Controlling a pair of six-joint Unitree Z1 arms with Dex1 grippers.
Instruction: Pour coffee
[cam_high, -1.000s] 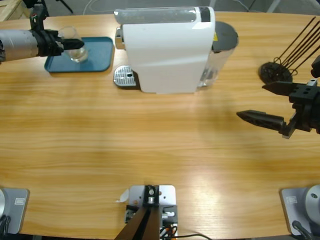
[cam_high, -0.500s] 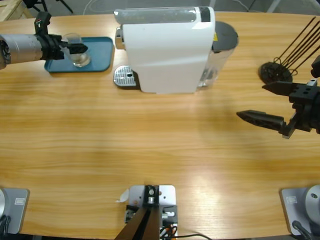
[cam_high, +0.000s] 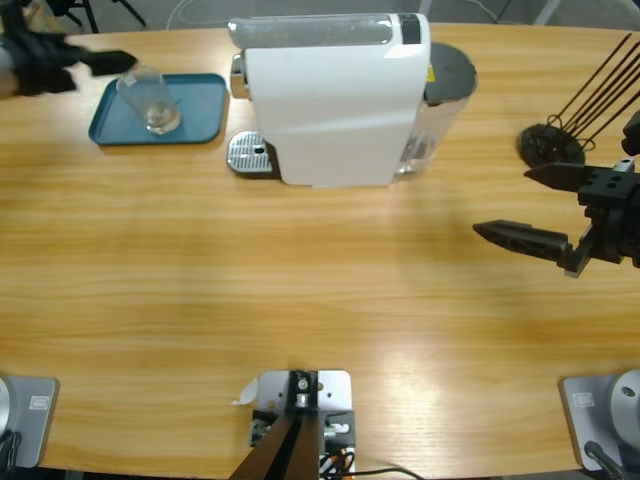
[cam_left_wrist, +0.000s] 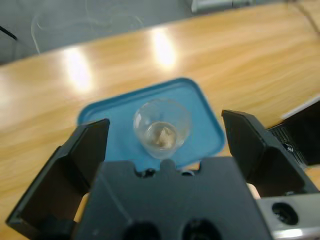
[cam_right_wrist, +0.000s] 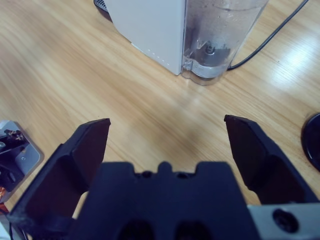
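Glass (cam_high: 150, 98) upright on blue tray (cam_high: 203, 110), worktop's far left corner. Left gripper (cam_left_wrist: 165, 137) jaws wide open, empty, above glass. Coffee machine (cam_high: 335, 100) just beside tray. Right gripper (cam_high: 540, 210) jaws wide open, empty, near right edge.

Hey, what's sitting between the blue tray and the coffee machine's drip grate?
Nothing: in the high view only bare wood separates the blue tray from the drip grate.

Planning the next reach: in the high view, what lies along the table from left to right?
Left tool → glass on the blue tray → silver drip plate → white coffee machine → right tool → black stand at the right edge.
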